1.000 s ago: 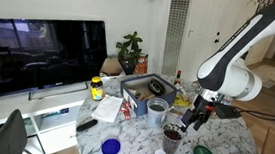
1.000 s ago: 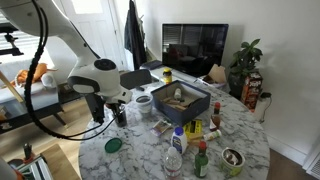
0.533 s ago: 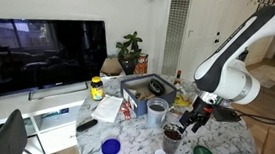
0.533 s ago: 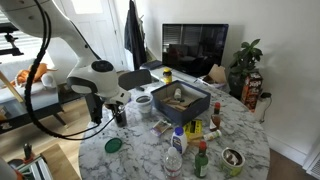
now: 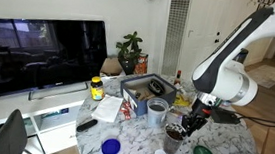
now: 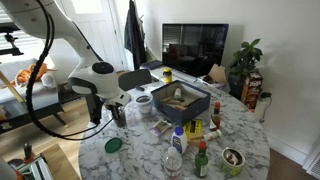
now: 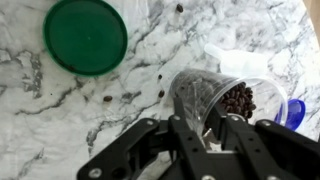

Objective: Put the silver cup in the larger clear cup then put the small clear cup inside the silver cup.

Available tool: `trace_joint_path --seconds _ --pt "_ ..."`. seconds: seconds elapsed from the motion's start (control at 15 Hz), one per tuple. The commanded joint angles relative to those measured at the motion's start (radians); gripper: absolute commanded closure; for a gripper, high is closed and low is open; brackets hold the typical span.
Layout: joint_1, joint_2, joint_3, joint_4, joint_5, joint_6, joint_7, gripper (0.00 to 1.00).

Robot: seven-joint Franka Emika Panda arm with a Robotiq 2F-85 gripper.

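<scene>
1. In an exterior view, the claw (image 5: 188, 122) hangs over the small clear cup (image 5: 172, 139). The larger clear cup (image 5: 156, 112) stands at the small cup's 10 o'clock. There is one green lid (image 5: 203, 153) and one blue lid (image 5: 110, 146).
2. In an exterior view, bottle labels are too small to read.
3. In the wrist view, the claw straddles the small cup's near rim on the marble tabletop (image 7: 60, 120); whether it grips cannot be told.

The arm (image 5: 225, 83) arcs down from the upper right, wrist tilted; the end effector (image 7: 212, 128) pinches the small clear cup (image 7: 218, 95) at its rim.

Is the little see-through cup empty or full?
Not empty: in the wrist view, dark brown bits sit inside the small clear cup, filling only part.
</scene>
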Motion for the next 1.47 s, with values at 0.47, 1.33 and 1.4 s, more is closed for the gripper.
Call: trace_joint_path --seconds 0.47,1.33,1.4 --pt "0.011 0.041 0.005 0.01 -0.002 0.037 -0.003 0.99" --pt "-0.019 -0.233 -0.191 -0.013 -0.677 -0.245 0.306 0.99" --pt "-0.024 -0.257 -0.203 0.003 -0.713 -0.299 0.313 0.99"
